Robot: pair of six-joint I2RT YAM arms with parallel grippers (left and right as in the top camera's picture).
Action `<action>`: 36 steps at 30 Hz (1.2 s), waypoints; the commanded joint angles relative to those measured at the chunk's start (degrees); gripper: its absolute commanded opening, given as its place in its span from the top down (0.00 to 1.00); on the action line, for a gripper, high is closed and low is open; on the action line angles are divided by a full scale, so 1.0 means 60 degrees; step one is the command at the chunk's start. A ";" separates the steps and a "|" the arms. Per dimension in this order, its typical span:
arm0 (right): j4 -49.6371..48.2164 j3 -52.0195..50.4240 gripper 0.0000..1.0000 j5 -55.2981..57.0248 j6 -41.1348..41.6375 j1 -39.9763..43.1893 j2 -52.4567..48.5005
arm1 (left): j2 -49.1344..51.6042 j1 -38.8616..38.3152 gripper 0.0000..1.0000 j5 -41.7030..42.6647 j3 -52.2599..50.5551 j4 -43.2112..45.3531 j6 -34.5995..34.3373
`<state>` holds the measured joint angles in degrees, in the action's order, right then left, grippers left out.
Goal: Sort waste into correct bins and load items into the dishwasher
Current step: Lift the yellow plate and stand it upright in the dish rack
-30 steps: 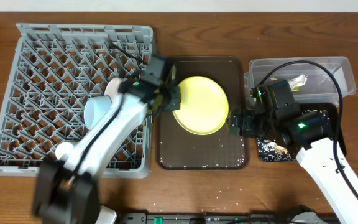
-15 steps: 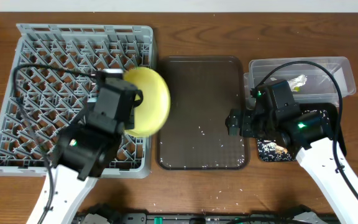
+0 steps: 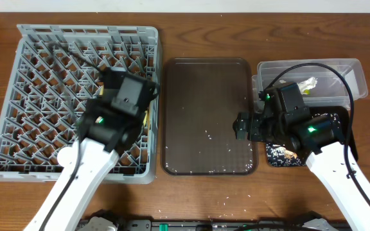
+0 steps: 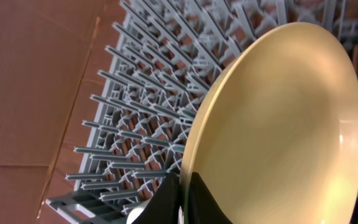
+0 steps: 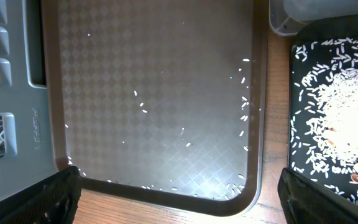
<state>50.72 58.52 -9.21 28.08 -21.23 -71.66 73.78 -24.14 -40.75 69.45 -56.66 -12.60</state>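
My left gripper point(image 4: 182, 200) is shut on the rim of the round yellow plate point(image 4: 284, 124) and holds it on edge over the grey dish rack point(image 4: 148, 93). From overhead the plate is only a thin yellow sliver point(image 3: 147, 119) at the rack's point(image 3: 50, 58) right side, under my left gripper point(image 3: 144, 115). My right gripper point(image 3: 241, 126) is open and empty over the right edge of the brown tray. The snack wrapper point(image 3: 308, 83) lies in the clear tub point(image 3: 352, 67). Food scraps and rice point(image 5: 347, 106) fill the black tray point(image 3: 342, 128). The bowls and chopsticks are hidden.
The dark brown serving tray point(image 3: 204, 77) lies between the rack and the bins, with scattered rice grains point(image 5: 244, 115) on it. In the right wrist view, the open right gripper point(image 5: 179, 199) hangs above its near edge. A white rounded edge point(image 4: 138, 215) shows below the left jaws.
My left arm has carried the yellow plate off the brown tray leftward over the dish rack and turned it on edge. The right arm has not moved.
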 commanded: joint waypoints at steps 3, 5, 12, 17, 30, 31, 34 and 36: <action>0.0047 -0.0026 0.02 -0.0011 0.0025 0.0029 -0.0015 | 0.0488 -0.0426 0.78 -0.0284 -0.0098 -0.0124 -0.0186; 0.0047 -0.0026 0.02 -0.0011 0.0029 0.0029 -0.0015 | 0.0393 -0.0637 0.59 -0.0284 -0.0018 -0.0233 -0.0379; -0.0033 -0.0022 0.04 -0.0007 -0.0058 0.0036 0.0022 | -0.0878 -0.1096 0.38 0.1847 0.0441 -0.0721 -0.0492; -0.0102 0.0113 0.06 -0.0018 -0.0732 0.0029 0.0546 | -0.2266 -0.1096 0.35 0.3956 0.0441 -0.0725 -0.0492; -0.0335 0.0291 0.01 -0.1024 -0.1257 0.0029 0.3840 | -0.3450 -0.1096 0.25 0.8225 0.0437 -0.1450 -0.0561; -0.0302 0.0291 0.01 -0.1020 -0.1257 0.0029 0.4011 | -0.3435 -0.1096 0.22 0.8222 0.0437 -0.1537 -0.0721; -0.0029 0.0288 0.01 -0.1016 -0.1257 0.0029 0.4357 | -0.3377 -0.1096 0.16 0.8222 0.0437 -0.1596 -0.0856; 0.0142 0.0288 0.01 -0.1013 -0.1257 0.0029 0.4448 | -0.3337 -0.1096 0.16 0.8218 0.0437 -0.1592 -0.0849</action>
<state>50.81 59.20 -14.61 21.63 -21.23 -45.50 53.63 -30.59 6.33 71.09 -66.00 -16.86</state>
